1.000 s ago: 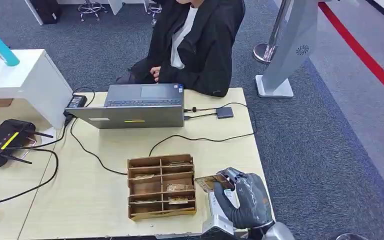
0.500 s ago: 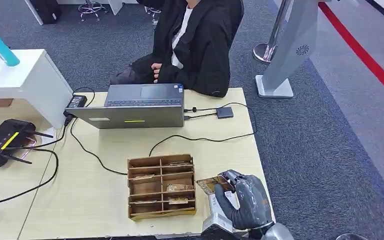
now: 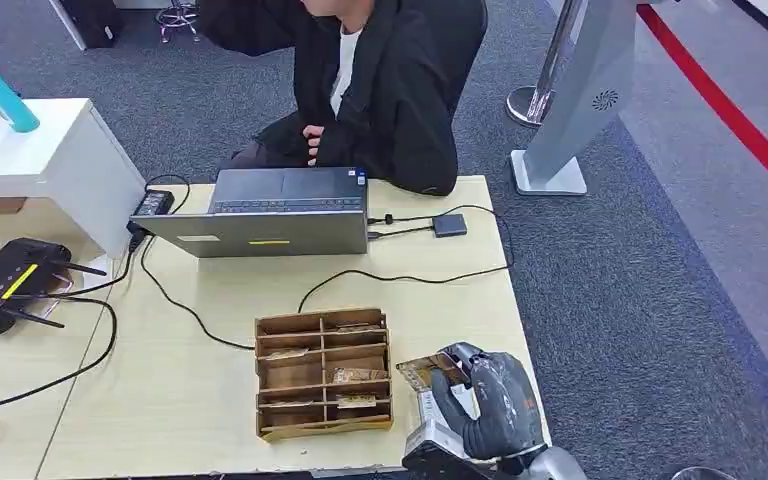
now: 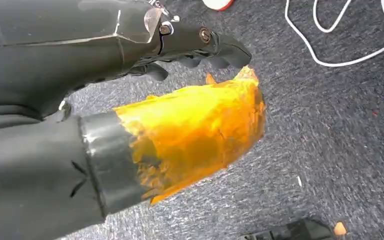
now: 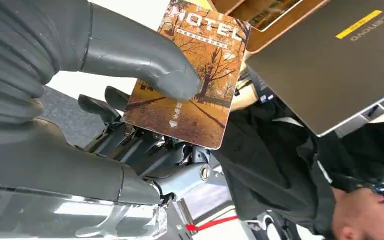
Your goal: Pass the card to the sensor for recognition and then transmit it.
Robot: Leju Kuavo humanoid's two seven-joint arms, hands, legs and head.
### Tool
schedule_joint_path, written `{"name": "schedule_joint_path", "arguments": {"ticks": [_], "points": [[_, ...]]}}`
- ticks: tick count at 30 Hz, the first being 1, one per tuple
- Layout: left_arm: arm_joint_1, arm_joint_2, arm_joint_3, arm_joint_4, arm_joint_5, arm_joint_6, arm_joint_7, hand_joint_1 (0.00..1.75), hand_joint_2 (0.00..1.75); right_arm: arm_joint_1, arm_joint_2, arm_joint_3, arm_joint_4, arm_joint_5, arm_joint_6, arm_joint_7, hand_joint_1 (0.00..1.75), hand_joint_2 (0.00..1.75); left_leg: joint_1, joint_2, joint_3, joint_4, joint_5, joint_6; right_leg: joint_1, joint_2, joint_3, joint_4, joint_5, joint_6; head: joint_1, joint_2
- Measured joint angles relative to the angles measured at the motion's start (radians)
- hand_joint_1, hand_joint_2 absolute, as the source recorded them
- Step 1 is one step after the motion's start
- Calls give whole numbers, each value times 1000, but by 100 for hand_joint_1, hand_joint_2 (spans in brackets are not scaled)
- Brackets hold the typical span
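The right hand [image 3: 488,402] is pinching a hotel key card [image 5: 192,70] flat under its thumb, beside the wooden card organizer [image 3: 323,372], leaving most of the card exposed, presumably for the sensor. The left hand [image 4: 130,60] is hanging with open fingers holding nothing.

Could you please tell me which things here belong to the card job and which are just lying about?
Job:
hotel card, pinched by the right hand
wooden card organiser
white device below the right hand, possibly the sensor

Lying about:
laptop
black router
power adapter
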Motion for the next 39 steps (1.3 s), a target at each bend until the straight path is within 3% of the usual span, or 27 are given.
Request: {"name": "schedule_joint_path", "arguments": {"ticks": [39], "points": [[5,-15,0,-45,0,-14,-1,0,0,-1,-11,0,24,-22,24,24,175,175,0,0,0,0,0,0,0,0,0,0,0,0,0,0]]}}
